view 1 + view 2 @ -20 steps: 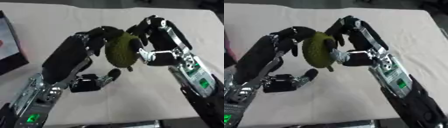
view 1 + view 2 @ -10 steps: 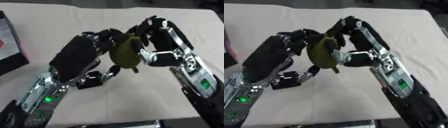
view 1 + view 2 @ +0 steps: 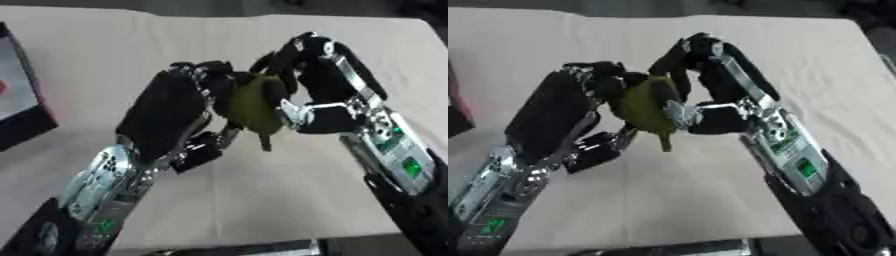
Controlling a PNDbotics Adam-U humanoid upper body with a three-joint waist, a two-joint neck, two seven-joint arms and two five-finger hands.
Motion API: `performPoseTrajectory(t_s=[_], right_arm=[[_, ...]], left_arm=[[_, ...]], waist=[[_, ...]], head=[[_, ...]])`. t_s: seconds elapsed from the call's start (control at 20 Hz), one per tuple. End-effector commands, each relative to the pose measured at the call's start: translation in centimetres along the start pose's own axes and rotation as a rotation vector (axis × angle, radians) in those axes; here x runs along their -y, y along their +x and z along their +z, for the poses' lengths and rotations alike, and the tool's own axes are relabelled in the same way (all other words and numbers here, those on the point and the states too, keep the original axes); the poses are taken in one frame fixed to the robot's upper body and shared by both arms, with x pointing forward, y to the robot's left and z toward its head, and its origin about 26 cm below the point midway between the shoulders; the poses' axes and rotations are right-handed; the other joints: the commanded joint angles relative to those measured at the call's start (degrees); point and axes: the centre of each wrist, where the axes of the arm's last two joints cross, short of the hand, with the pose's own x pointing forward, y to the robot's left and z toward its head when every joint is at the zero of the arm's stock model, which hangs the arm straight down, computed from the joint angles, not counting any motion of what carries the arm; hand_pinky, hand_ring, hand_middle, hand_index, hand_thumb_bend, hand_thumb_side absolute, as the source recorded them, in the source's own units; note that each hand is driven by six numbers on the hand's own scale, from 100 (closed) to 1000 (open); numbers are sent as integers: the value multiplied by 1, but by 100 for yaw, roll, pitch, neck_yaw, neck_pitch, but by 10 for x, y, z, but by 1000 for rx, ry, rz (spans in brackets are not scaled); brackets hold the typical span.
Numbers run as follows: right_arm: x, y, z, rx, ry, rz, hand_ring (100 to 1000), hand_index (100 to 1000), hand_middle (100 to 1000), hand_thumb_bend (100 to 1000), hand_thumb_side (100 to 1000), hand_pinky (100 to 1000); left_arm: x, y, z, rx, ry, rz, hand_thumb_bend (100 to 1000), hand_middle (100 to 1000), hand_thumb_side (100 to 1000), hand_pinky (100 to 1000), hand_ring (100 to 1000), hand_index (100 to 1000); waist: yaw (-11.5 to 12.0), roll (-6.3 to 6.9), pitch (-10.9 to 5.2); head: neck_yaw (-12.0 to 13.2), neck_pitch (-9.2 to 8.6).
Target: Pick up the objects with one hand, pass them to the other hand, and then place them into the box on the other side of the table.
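Left hand (image 3: 171,112) closed further onto olive object (image 3: 254,105); right hand (image 3: 319,95) also curled round it; box (image 3: 19,100) contents unclear.

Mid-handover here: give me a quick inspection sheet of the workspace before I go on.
Surface: table with a pale cloth, bare around the arms.
Job's things: olive-green object held above the table between both hands; box at the left edge, only partly in view.
Clutter: nothing seen.
Hands: left hand curled against the object's left side; right hand curled round its right side and top.
Cables: nothing seen.
Surroundings: dark floor past the table's far and right edges.
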Motion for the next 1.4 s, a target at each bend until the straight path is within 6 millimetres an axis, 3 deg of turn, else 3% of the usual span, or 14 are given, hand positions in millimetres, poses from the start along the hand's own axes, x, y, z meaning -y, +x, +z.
performPoseTrajectory(t_s=[0.05,0.15,0.3,0.35,0.55,0.6,0.65,0.7,0.9,1.0,1.2,1.4], right_arm=[[3,7,-5,34,17,9,383,221,286,100,107,703],[3,7,-5,45,19,8,451,426,485,100,226,739],[5,8,-7,87,32,26,663,799,849,102,516,845],[6,8,-7,104,36,33,732,853,913,153,563,882],[14,9,-4,156,-31,49,785,890,957,191,604,922],[16,10,-3,158,-53,49,787,894,965,116,745,925],[19,10,-2,156,-82,46,787,894,960,198,630,925],[23,11,-1,154,-111,43,784,894,959,174,668,924],[36,14,2,144,-223,38,757,878,931,190,607,904],[40,15,4,139,-266,39,738,865,907,168,588,889],[42,16,5,132,-313,53,702,856,874,135,575,871],[39,14,8,120,-304,72,681,851,856,111,578,863]], left_arm=[[-4,4,-5,-3,74,54,100,330,245,359,105,542],[-5,4,-3,-6,107,87,100,313,285,347,100,524],[-6,4,1,-2,148,127,100,303,308,337,100,513],[-6,3,3,1,157,135,100,301,304,334,100,512],[-10,0,14,10,171,137,100,296,308,326,100,507],[-11,-1,17,9,171,133,100,295,293,320,100,506],[-12,-3,21,7,167,122,100,295,260,318,100,506],[-13,-5,25,8,162,109,100,295,235,316,100,506],[-17,-17,45,-20,140,41,100,297,165,307,100,508],[-22,-26,57,-41,132,-17,100,305,100,297,100,514],[-40,-54,79,-137,144,-166,100,314,100,279,100,520],[-60,-97,100,-271,152,-321,100,333,100,272,111,537]], waist=[[-19,1,-122],[-23,-1,-124],[-25,6,-128],[-27,13,-129],[-43,36,-141],[-47,43,-144],[-56,51,-150],[-65,57,-158],[-82,81,-187],[-82,97,-200],[-48,158,-231],[-20,218,-278]], head=[[2,31],[-5,31],[-2,31],[0,31],[-10,31],[-8,31],[-2,31],[5,31],[115,31],[302,18],[946,-167],[1419,-320]])
